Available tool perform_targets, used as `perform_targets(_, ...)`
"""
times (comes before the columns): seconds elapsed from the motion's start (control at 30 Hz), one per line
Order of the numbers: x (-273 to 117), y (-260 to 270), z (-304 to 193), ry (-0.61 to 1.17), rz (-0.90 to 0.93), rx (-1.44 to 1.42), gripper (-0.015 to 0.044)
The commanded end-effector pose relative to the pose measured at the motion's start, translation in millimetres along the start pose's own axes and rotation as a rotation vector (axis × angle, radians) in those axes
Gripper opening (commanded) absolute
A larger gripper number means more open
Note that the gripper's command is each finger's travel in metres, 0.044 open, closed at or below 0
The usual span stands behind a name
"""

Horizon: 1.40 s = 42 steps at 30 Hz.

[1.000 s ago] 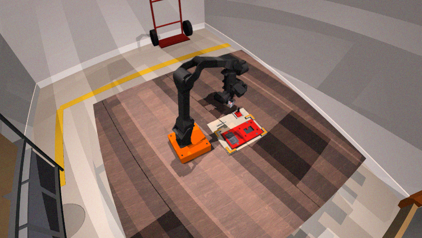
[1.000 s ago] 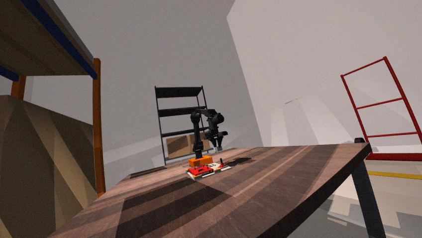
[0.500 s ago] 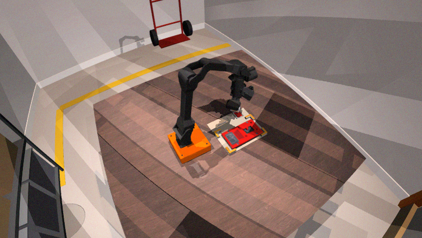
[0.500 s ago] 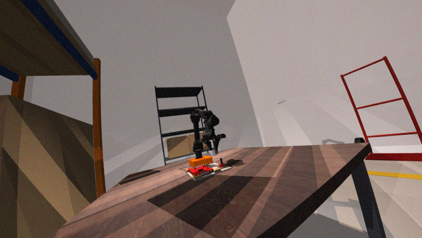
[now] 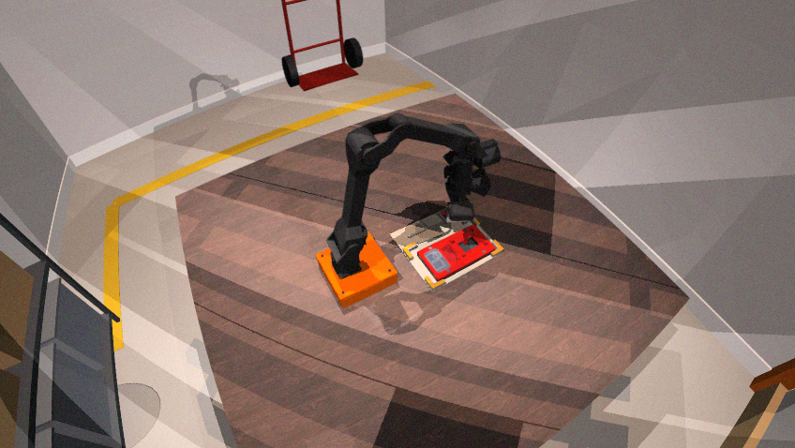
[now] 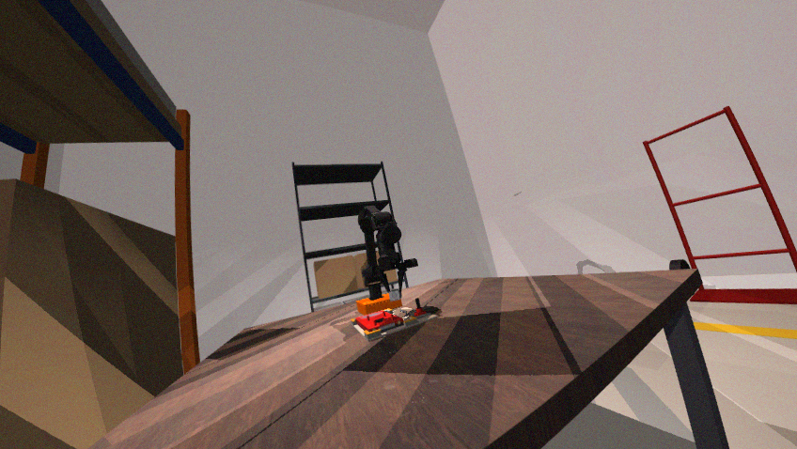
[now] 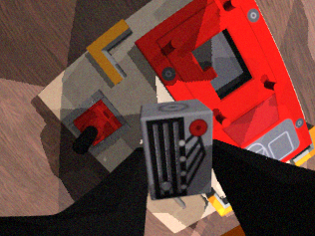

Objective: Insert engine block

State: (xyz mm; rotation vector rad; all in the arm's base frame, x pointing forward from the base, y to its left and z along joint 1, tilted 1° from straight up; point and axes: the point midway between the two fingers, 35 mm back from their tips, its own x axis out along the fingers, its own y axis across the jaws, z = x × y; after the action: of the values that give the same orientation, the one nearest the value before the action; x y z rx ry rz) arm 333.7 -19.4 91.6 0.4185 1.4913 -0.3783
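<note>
My gripper [image 5: 458, 215] [image 6: 394, 289] [image 7: 176, 150] is shut on the grey engine block [image 6: 395, 295] [image 7: 193, 170]. The block shows dark grooves, pale dots and a red disc in the wrist view. It hangs above the pale board [image 7: 52, 94], beside the car body. The red car body [image 5: 453, 257] [image 6: 369, 322] [image 7: 271, 64] lies on the board. Its opening [image 5: 469, 243] [image 7: 231, 66] is unfilled, up and right of the block in the wrist view. A small red rib [image 7: 207, 75] juts in at the opening's left edge. The block's underside is hidden.
A red square piece [image 7: 105, 118] with an upright black stick [image 6: 417, 304] [image 7: 86, 139] stands on the board near the block. Yellow corner brackets [image 5: 433, 283] [image 7: 100, 55] and short pegs surround or top the car body. The arm's orange base [image 5: 383, 277] [image 6: 370, 304] is beside the board.
</note>
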Motion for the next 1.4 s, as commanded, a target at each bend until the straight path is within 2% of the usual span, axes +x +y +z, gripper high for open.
perform_targets(0.0, 7.8, -10.0, 8.8, 0.01, 0.002, -0.096, 0.0)
perform_targets(0.7, 27.8, -58.6, 41.4, 0.008, 0.0, -0.528, 0.0)
perform_targets(0.9, 27.6, -58.3, 41.4, 0.008, 0.0, -0.58, 0.0158)
perform_targets(1.37, 27.7, -58.3, 41.4, 0.008, 0.0, -0.54, 0.0158)
